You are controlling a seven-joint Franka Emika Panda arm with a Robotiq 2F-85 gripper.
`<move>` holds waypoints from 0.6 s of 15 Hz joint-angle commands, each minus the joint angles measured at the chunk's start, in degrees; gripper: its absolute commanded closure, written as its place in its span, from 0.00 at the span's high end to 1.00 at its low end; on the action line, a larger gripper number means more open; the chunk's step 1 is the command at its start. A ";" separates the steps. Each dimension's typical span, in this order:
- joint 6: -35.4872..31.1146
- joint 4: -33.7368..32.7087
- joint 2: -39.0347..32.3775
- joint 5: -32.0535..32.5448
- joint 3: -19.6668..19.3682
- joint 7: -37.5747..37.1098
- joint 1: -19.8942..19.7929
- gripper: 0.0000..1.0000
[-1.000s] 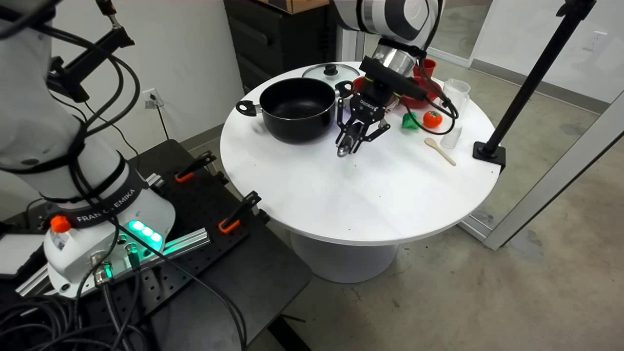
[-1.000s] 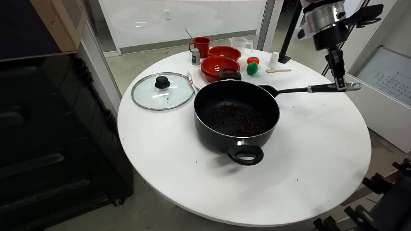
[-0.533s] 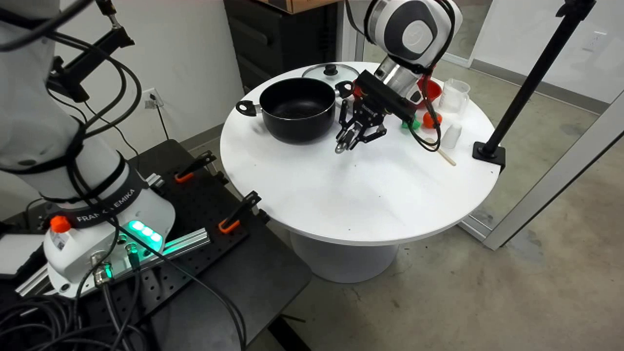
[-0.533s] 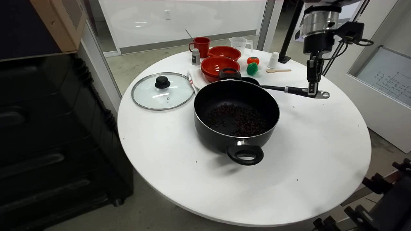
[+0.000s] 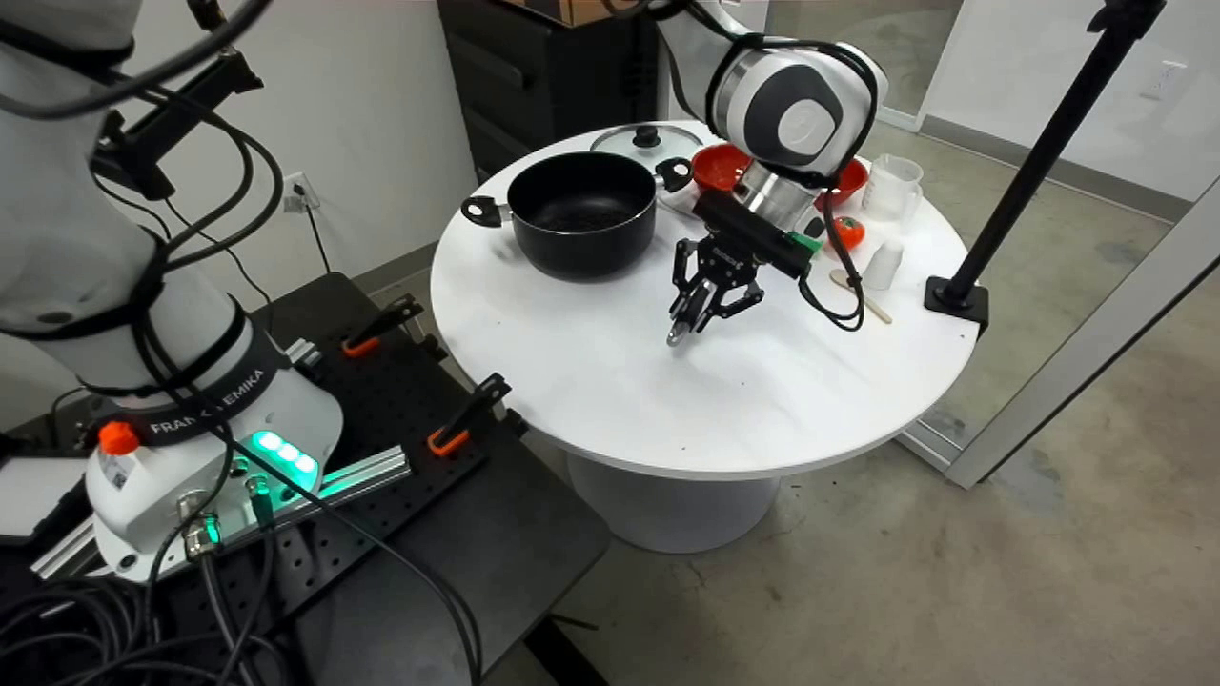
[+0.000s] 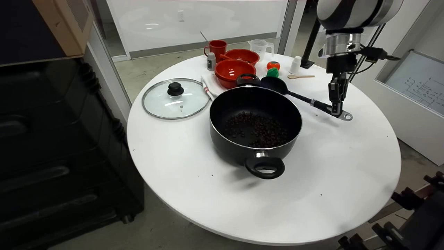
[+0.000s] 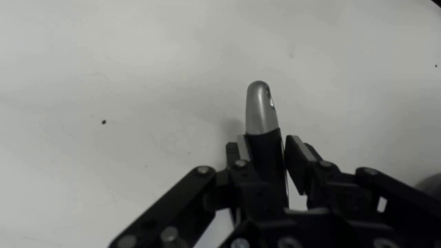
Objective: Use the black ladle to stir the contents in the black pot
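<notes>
Black ladle [image 6: 301, 97] with round bowl and pierced silver end, handle fast in the nearly closed pincer [image 7: 267, 146].

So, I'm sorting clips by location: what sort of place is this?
Probably a lab or office rather than a home kitchen: the robot base, a scribbled-on whiteboard and a concrete-looking floor point that way.

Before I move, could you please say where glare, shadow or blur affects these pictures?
In an exterior view, glare streaks the round glass lid; in an exterior view, the wide black pot is too dark inside to read clearly; in the wrist view, the black two-fingered gripper looks blurred, with soft shadow beside the silver-tipped black ladle.
</notes>
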State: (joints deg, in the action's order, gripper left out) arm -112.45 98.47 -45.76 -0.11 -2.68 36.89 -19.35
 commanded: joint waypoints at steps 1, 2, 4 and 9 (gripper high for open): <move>0.23 -1.12 -2.00 4.82 -1.96 -1.72 1.49 0.08; 0.48 -1.33 -2.52 6.22 -2.21 -1.82 1.62 0.08; 0.56 -1.40 -3.02 8.19 -2.35 -1.79 1.63 0.08; -0.02 -1.47 -3.57 11.52 -2.56 -1.63 1.80 0.79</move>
State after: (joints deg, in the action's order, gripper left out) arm -112.45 98.23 -48.48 9.23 -4.37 36.04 -18.59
